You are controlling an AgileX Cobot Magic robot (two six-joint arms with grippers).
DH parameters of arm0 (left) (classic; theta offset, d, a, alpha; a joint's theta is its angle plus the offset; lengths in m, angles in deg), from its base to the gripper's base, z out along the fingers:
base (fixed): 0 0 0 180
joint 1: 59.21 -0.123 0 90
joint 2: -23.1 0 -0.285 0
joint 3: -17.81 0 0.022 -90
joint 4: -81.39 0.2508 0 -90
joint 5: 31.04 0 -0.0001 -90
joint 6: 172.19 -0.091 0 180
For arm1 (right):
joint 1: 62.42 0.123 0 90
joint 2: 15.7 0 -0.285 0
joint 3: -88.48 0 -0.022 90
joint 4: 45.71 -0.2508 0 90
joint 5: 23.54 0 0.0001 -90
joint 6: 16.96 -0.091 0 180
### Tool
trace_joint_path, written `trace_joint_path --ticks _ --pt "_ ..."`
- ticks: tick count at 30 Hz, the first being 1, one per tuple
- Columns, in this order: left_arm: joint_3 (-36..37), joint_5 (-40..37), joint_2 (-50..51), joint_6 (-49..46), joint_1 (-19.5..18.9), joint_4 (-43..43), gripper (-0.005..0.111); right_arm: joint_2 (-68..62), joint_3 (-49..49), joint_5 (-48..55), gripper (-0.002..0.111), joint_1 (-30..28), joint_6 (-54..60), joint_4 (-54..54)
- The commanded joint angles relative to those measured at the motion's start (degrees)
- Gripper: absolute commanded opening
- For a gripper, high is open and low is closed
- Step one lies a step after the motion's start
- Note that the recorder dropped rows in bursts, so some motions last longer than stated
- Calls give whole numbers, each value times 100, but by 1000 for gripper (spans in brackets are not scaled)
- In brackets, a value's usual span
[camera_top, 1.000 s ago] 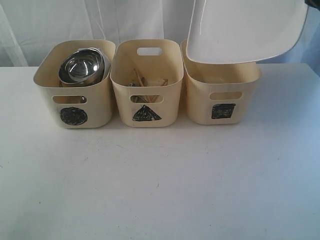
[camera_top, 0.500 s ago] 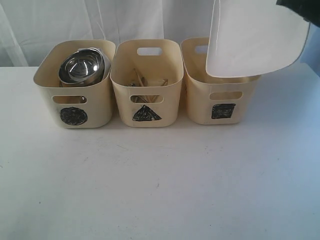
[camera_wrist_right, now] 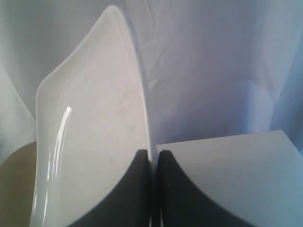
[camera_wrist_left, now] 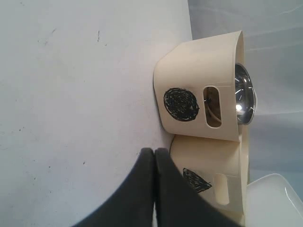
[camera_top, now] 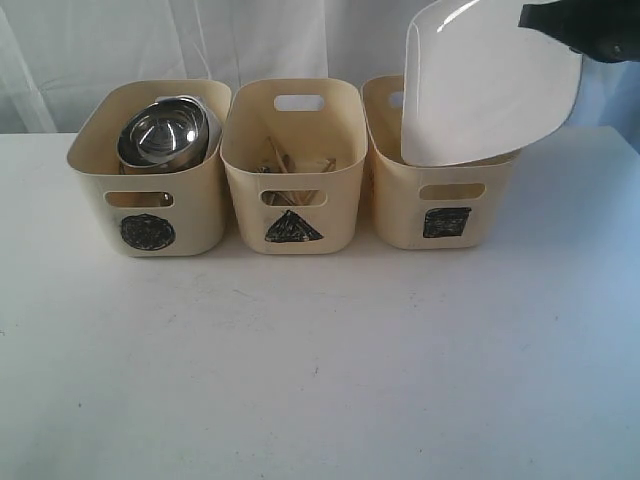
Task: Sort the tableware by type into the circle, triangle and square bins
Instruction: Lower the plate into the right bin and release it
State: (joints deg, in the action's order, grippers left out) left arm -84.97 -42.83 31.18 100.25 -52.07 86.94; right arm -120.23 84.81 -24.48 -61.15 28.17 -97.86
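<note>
Right gripper (camera_top: 527, 17) holds a large white square plate (camera_top: 490, 90) over the square bin (camera_top: 445, 205), upper right of the frame.
Its jaws clamp the plate's rim, with the plate nearly on edge, likely so it slips into the narrow tub. The plate's lower edge is in plain view above the tub's front wall, and the arm is cut off by the frame. The left gripper (camera_wrist_left: 155, 152), jaws pressed together and empty, hangs over the table (camera_top: 320, 380). A steel bowl (camera_top: 165, 130) fills the circle bin (camera_top: 150, 200).

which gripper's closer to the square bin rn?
Right. The right gripper is up above the square bin, clamped on the rim of the plate tilted over it. The left gripper sits shut, back from the circle bin and triangle bin fronts.
</note>
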Motion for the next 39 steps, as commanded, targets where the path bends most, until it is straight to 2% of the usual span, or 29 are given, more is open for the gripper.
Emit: trace_joint_path --ticks 1,12,23,39 --pt "0 -22 -29 -16 -11 62 0 -155 201 94 0 -13 -20 38" --pt "0 -22 -29 -16 -11 62 0 -465 201 172 0 -13 349 104" --pt "0 -22 -29 -16 -11 84 0 -479 398 512 27 -13 412 104" --pt "0 -22 -29 -16 -11 96 0 -337 716 893 28 33 412 77"
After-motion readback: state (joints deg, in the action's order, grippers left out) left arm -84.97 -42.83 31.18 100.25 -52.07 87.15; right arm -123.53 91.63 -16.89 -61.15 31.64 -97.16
